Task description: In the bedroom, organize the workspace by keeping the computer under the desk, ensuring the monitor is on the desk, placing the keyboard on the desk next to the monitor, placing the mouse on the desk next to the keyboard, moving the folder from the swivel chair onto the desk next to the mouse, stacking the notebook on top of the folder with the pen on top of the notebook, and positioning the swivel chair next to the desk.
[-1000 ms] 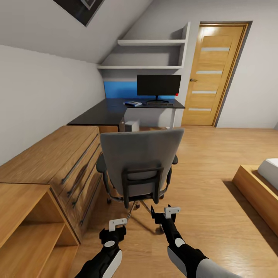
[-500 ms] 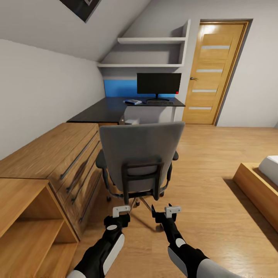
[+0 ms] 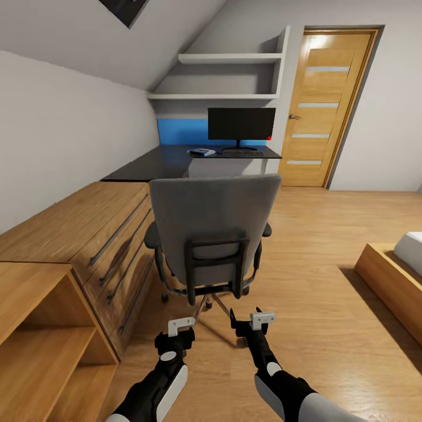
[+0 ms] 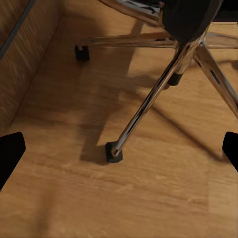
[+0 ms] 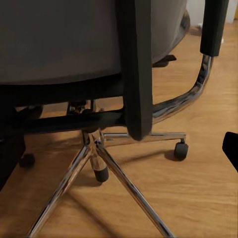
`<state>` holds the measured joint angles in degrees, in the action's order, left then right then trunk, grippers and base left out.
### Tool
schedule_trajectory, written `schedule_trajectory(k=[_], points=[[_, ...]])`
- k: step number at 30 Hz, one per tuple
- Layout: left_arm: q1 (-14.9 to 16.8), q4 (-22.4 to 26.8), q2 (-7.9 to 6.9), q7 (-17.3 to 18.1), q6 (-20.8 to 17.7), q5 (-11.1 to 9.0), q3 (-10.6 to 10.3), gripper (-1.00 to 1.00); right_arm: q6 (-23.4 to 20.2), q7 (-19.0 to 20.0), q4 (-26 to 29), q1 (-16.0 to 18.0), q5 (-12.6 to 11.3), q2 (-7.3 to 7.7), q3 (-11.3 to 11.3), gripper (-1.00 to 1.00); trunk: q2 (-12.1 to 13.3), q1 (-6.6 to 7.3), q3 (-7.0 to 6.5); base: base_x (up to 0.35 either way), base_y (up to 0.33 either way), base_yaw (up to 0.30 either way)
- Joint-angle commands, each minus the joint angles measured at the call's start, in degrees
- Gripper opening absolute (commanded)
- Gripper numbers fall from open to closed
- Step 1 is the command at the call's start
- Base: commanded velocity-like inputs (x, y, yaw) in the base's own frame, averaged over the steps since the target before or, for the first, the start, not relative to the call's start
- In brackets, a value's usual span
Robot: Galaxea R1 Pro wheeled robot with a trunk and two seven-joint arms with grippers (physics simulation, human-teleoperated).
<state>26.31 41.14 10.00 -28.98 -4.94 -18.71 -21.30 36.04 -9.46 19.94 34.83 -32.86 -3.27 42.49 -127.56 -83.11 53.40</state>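
The grey swivel chair [image 3: 214,217] stands with its back to me on the wood floor, some way short of the black-topped desk [image 3: 155,165]. On the desk stand the black monitor [image 3: 241,124], the keyboard [image 3: 239,151] in front of it, and a blue flat folder [image 3: 202,152] with something dark on top. My left gripper [image 3: 179,333] and right gripper [image 3: 248,321] hang open just behind the chair's chrome base [image 4: 148,99] [image 5: 99,148], touching nothing. The chair hides the space under the desk. Mouse and pen are too small to make out.
A wooden dresser [image 3: 76,234] with bar handles and an open shelf unit [image 3: 41,328] line the left wall beside the chair. A bed frame [image 3: 390,281] sits at the right. A wooden door [image 3: 319,108] stands beyond the desk. Open floor lies right of the chair.
The whole picture has shifted upward, so the camera moved. The chair back now hides the grey tower under the desk. My left gripper has come forward toward the chair base.
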Motion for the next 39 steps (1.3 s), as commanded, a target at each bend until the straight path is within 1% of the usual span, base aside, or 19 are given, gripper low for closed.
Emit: schedule_trajectory(k=[1,11,22,28,33,34,36,37,39], points=[[0.04,0.08,0.00,-0.37,-0.30,-0.12,-0.12,1.00,0.20,-0.47,-0.03,0.07,-0.19,0.02,0.49,1.00,-0.44,-0.22,0.24,0.000,0.000,0.000],[0.03,0.15,0.00,-0.41,-0.25,-0.10,-0.15,1.00,0.25,-0.44,-0.07,0.07,-0.19,0.02,0.49,1.00,-4.45,-2.41,1.97,0.000,0.000,0.000],[0.02,0.17,0.00,-0.46,-0.25,-0.09,-0.09,1.00,0.63,-0.39,-0.07,0.07,-0.19,0.02,0.57,1.00,-8.86,-4.83,3.14,0.000,0.000,0.000],[0.02,0.35,0.00,-0.30,-0.15,-0.09,-0.09,1.00,2.54,-0.43,-0.10,0.00,-0.19,0.02,0.58,1.00,-8.86,-4.83,2.89,0.000,0.000,0.000],[0.01,0.41,0.00,-0.22,0.12,-0.09,-0.11,1.00,2.93,-0.46,-0.08,-0.02,-0.17,0.02,0.58,1.00,-8.86,-4.83,2.86,0.000,0.000,0.000],[-0.02,0.43,0.00,-0.11,1.95,-0.09,-0.07,1.00,3.03,-0.51,-0.02,-0.02,-0.16,0.02,0.55,1.00,-8.86,-4.83,2.86,0.000,0.000,0.000],[0.01,0.43,0.00,-0.03,3.31,-0.08,-0.08,1.00,3.04,-0.53,-0.01,-0.02,-0.17,0.02,0.53,1.00,-8.86,-4.83,2.86,0.000,0.000,0.000],[0.01,0.43,0.00,0.00,4.78,-0.05,-0.10,1.00,3.07,-0.54,0.03,-0.02,-0.18,0.02,0.51,1.00,-8.86,-4.83,2.86,0.000,0.000,0.000],[0.00,0.43,0.00,0.03,5.99,-0.03,-0.12,1.00,3.12,-0.55,0.06,-0.02,-0.18,0.02,0.51,1.00,-8.86,-4.83,2.86,0.000,0.000,0.000]])
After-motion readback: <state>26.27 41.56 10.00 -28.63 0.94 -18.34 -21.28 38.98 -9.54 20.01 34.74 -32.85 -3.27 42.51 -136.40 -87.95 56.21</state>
